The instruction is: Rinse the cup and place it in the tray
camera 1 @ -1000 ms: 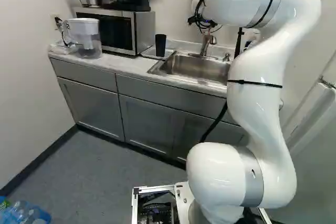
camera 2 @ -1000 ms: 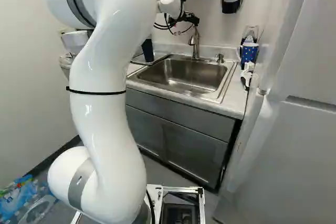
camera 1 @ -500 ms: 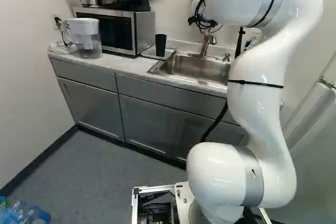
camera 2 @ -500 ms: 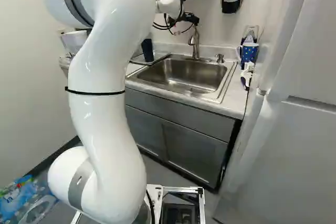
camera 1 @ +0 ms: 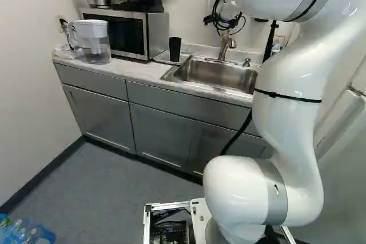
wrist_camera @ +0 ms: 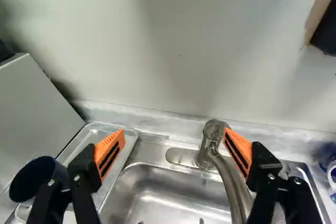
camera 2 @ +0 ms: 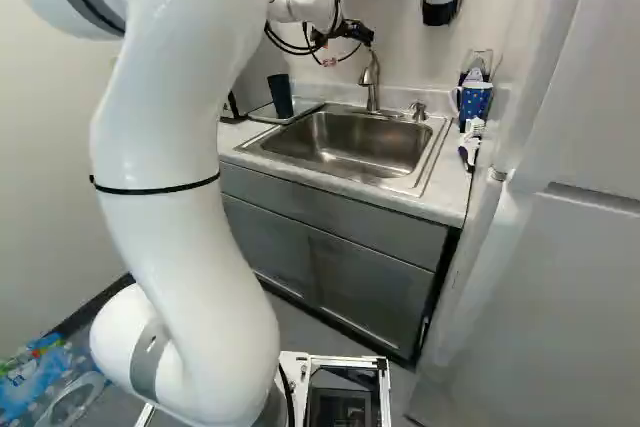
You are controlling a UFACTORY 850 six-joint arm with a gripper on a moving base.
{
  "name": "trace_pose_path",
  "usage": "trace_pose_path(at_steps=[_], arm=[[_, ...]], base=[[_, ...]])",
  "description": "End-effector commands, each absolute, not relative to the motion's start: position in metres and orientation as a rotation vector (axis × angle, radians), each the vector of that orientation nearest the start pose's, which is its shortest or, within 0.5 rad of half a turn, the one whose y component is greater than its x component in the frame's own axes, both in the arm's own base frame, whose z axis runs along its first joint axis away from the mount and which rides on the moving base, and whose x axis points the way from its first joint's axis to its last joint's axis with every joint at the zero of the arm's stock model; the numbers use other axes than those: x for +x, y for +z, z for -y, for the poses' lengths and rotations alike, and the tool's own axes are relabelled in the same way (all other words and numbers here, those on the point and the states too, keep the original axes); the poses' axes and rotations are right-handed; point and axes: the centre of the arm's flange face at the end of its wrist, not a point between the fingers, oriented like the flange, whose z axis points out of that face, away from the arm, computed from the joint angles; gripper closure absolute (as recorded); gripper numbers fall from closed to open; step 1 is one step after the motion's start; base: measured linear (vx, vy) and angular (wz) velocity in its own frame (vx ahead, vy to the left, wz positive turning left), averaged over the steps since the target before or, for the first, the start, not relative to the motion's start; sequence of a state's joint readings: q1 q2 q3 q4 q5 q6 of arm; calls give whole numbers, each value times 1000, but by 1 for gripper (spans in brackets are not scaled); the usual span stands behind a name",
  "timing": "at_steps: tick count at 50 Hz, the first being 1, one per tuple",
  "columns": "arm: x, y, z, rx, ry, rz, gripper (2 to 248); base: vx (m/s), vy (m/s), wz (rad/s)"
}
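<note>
In the right base view my gripper (camera 2: pixel 355 34) hangs over the back of the sink beside the faucet (camera 2: pixel 371 77). Seen from the wrist, the gripper (wrist_camera: pixel 175 151) stands wide open, its orange pads apart and nothing held; the faucet (wrist_camera: pixel 212 145) rises near one finger. A dark cup (camera 1: pixel 175 48) stands upright on the metal tray (camera 1: pixel 162 57) left of the sink. The wrist view shows this cup (wrist_camera: pixel 34 181) beyond the outer side of the other finger, with the tray (wrist_camera: pixel 90 136) partly hidden by that finger.
The sink (camera 2: pixel 350 144) lies under the gripper. A microwave (camera 1: pixel 119 31) and a water pitcher (camera 1: pixel 96 41) stand left of the tray. Right of the sink are a dotted blue mug (camera 2: pixel 475 100) and a soap pump (camera 2: pixel 418 110). A tall white door (camera 2: pixel 560 247) flanks the counter.
My arm's upper part has swung back, rightward in the left base view and leftward in the right one. The gripper has shifted only slightly. Base and cup look unmoved.
</note>
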State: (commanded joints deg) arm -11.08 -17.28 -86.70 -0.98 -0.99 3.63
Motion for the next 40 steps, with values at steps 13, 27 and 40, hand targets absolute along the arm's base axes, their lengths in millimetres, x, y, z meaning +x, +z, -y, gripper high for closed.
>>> trace_pose_path(at_steps=[13, 27, 40], arm=[[613, 696, 114, -2654, -1794, -307, 3], [584, 698, 102, -2657, -1781, -292, 3], [557, 698, 94, -2666, -1762, -285, 3]], base=[[0, 0, 0], [0, 0, 0], [0, 0, 0]])
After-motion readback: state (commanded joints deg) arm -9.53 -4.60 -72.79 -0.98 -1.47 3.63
